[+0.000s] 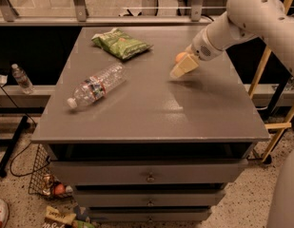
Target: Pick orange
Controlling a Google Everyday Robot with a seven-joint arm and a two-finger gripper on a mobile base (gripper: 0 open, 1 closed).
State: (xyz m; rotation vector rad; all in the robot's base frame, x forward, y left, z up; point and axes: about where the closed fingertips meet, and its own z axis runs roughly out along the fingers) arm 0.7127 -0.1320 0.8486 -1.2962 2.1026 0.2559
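Camera view: one view, looking down at a cabinet from the front.
Surface: a grey, flat-topped drawer cabinet fills the middle of the frame; three grey drawer fronts with small knobs are seen below its top edge.
Arm: a white, rounded robot arm reaches in from the upper right corner of the frame, angled down and to the left.
Gripper: the cream-coloured gripper is held low over the upper right part of the cabinet top, its tip pointing down-left.
Gripper state: whether it is open or closed cannot be told from this view.
Task object: the small, round, light-orange orange lies on the upper right part of the cabinet top, just beside the gripper on its upper-left side and partly hidden by it; contact cannot be told.
Bottle: a clear plastic bottle with a printed label lies on its side at centre left, well apart from the orange.
Bag: a green crinkled snack bag lies flat at the upper middle.
Surroundings: a second small clear bottle stands on a ledge at the left edge; a wire basket is seen on the speckled floor at lower left.
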